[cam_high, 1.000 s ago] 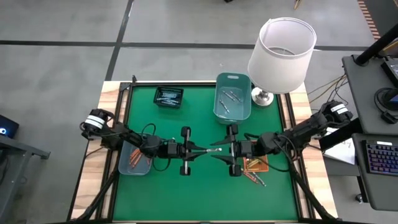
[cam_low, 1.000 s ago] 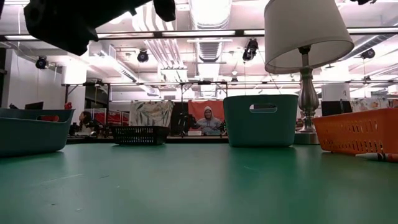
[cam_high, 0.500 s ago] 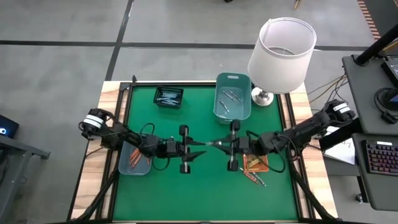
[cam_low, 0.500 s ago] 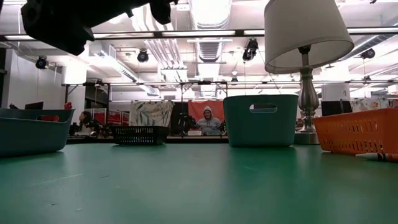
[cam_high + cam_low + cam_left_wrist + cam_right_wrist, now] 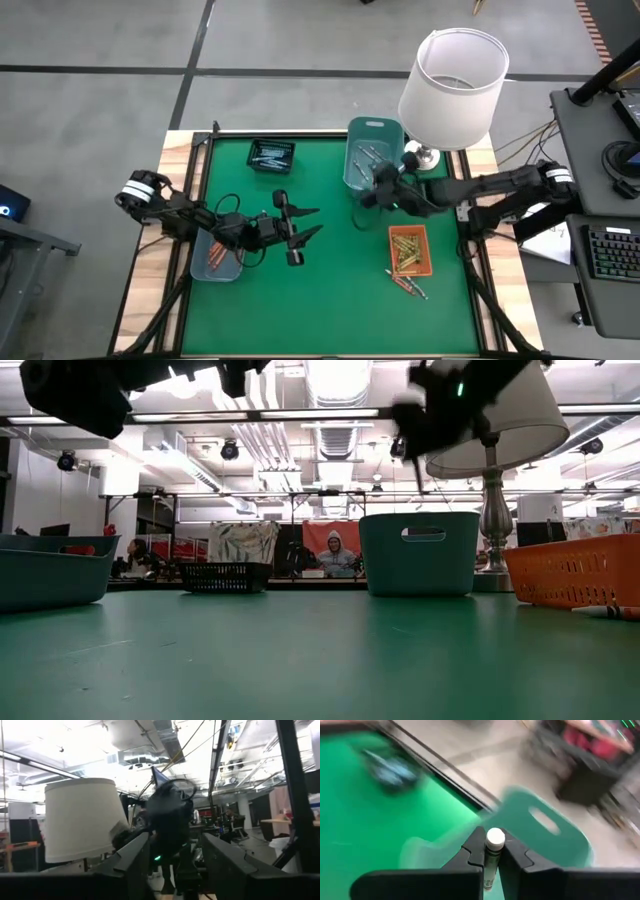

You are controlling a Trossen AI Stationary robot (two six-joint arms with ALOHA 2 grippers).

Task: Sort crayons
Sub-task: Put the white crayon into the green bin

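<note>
Loose crayons (image 5: pixel 408 284): lying on the green mat (image 5: pixel 330 300) at the near right, just in front of the orange tray.
Orange tray (image 5: pixel 409 250): near right of the mat, holding a layer of yellowish crayons (image 5: pixel 405 249); seen in the low view (image 5: pixel 575 571) as a mesh-walled basket at the right edge.
Blue-grey tray (image 5: pixel 217 256): near left edge of the mat, partly under the left arm, with orange-red crayons (image 5: pixel 216 257) inside.
Left gripper (image 5: pixel 308 221): hovering above the mat left of centre, beside the blue-grey tray, fingers spread apart and holding nothing; pointing toward the right arm.
Right gripper (image 5: pixel 495 851): raised above the near end of the teal bin, fingers pinched on a grey-white crayon (image 5: pixel 493 851) that stands on end between them, rounded tip showing past the fingertips; in the high view (image 5: pixel 366 187) overlapping the bin's near rim.
Teal bin (image 5: pixel 374 153): far right of centre on the mat, a few grey-white crayons (image 5: pixel 372 155) lying inside; handle slot visible in the low view (image 5: pixel 419 552).
Black tray (image 5: pixel 271 156): far left of centre, well apart from the teal bin, holding pale crayons (image 5: pixel 270 155).
Lamp (image 5: pixel 452 86): white shade, metal foot just beside the teal bin at the far right corner.
Room beyond: a person (image 5: pixel 334 554) seated far behind the table in the low view.
</note>
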